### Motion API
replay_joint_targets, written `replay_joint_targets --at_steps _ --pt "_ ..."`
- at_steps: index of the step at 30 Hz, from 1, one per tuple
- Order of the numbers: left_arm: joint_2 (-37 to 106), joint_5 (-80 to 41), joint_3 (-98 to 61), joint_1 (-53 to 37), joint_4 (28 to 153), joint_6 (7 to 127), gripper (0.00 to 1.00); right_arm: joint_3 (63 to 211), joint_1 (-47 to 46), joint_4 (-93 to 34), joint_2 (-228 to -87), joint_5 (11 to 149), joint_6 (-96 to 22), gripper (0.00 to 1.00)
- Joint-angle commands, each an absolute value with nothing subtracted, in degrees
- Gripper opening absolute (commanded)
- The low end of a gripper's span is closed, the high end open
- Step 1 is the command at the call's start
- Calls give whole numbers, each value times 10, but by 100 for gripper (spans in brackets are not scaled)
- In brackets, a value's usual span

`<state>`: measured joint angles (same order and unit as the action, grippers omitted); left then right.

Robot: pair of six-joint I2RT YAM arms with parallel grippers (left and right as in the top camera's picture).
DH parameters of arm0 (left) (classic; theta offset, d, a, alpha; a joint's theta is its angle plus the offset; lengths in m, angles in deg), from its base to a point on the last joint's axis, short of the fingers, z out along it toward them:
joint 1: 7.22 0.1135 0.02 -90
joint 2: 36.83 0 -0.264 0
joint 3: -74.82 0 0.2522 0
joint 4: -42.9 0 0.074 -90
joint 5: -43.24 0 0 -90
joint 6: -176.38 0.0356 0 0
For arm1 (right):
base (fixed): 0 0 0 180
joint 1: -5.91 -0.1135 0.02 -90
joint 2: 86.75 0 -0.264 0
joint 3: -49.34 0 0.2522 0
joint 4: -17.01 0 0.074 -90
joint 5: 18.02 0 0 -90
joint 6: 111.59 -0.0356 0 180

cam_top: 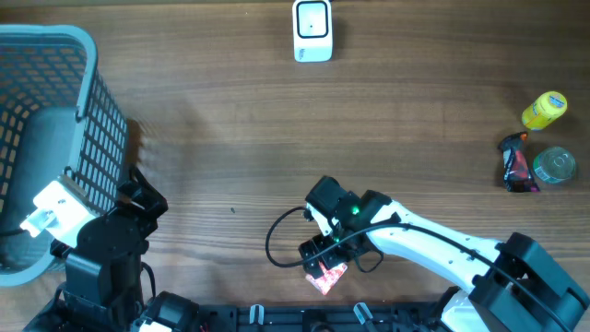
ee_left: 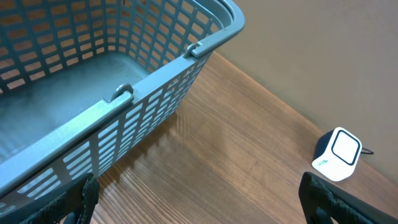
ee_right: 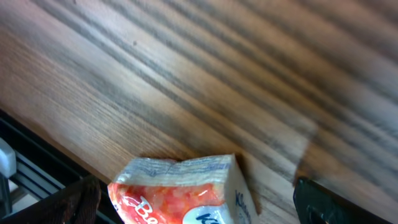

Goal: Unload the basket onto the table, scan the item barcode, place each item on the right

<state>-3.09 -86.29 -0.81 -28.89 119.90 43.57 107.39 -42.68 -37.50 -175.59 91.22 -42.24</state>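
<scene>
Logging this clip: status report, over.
Left end effector open, right end effector open. Snack packet on table beneath right, ungripped. Nothing between it and scanner.

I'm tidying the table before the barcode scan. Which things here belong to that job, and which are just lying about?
For the job:
- red and white packet, at the near table edge
- white scanner, at the far edge

Just lying about, as far as I can tell:
- blue basket
- yellow bottle
- dark wrapper
- clear container
</scene>
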Motion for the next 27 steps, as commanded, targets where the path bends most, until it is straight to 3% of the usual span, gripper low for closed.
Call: replay_joint_targets --at_steps 1,5,8,9,10,11,13,21,27 --pt "-34 -860 -7 -285 1200 426 100 1136 -428 -393 -1745 884 -430 100" --pt "-34 -860 -7 -285 1200 426 100 1191 -428 -437 -1737 870 -437 97" --pt "-34 -860 -7 -285 1201 426 100 1209 -428 -501 -1737 829 -477 80" --pt "-34 -861 -7 -285 1201 426 100 1209 -428 -527 -1737 818 -495 72" --pt "-34 -860 -7 -285 1201 426 100 1209 -428 -571 -1737 816 -510 48" --pt "-34 -860 -7 -285 1201 426 100 1209 -428 -586 -1737 816 -519 35" --pt "-34 -860 -7 -285 1202 426 100 1209 -428 -609 -1737 822 -519 19" --pt "-34 -860 -7 -285 1204 426 100 1189 -435 -636 -1738 859 -539 5" --pt "-34 -860 -7 -285 1204 426 100 1126 -478 -565 -1738 912 -570 5"
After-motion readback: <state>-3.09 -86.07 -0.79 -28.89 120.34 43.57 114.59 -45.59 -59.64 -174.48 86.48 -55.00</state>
